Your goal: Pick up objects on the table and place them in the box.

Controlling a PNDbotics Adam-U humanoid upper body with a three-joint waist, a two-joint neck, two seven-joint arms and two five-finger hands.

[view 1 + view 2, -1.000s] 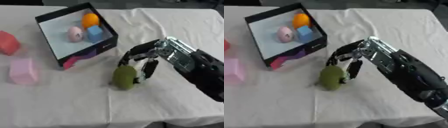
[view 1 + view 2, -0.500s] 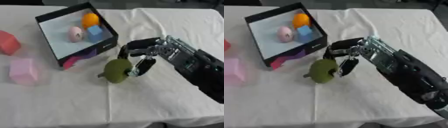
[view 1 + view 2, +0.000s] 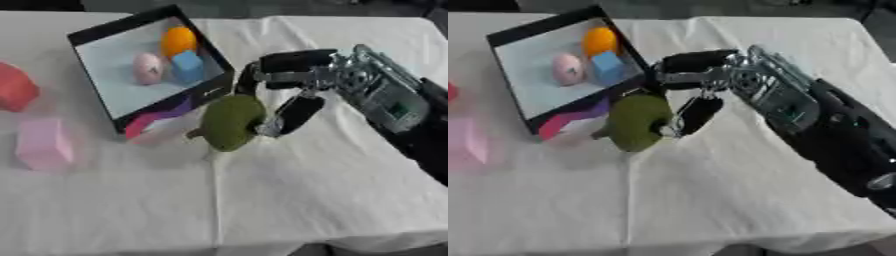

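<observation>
— White cloth (image 3: 289,200) covers the whole table, creased down the middle. What sits on it?

— At the far left stands a black box (image 3: 91,35), tilted, with a pale floor. Inside lie 3 things: an orange ball (image 3: 178,39), a pink egg shape (image 3: 147,68) and a blue cube (image 3: 186,66). The blue cube is just beside the pink egg shape, and the orange ball lies behind them.

— And the arm?

— Only 1 arm shows, coming in from the right. The right hand (image 3: 293,95) has its fingers curled over the top and its thumb against the side of an olive-green, pear-like object (image 3: 230,121), pinching it.

— Where is that object, exactly?

— Just in front of the box's near right corner, close to the box wall. It hangs above the cloth, clear of it.

— Anything else lying about?

— 2 more pieces at the left edge of the cloth, well apart from the hand: a red block (image 3: 15,87) and, nearer the camera, a pale pink block (image 3: 42,144). The left hand shows in neither view.
</observation>
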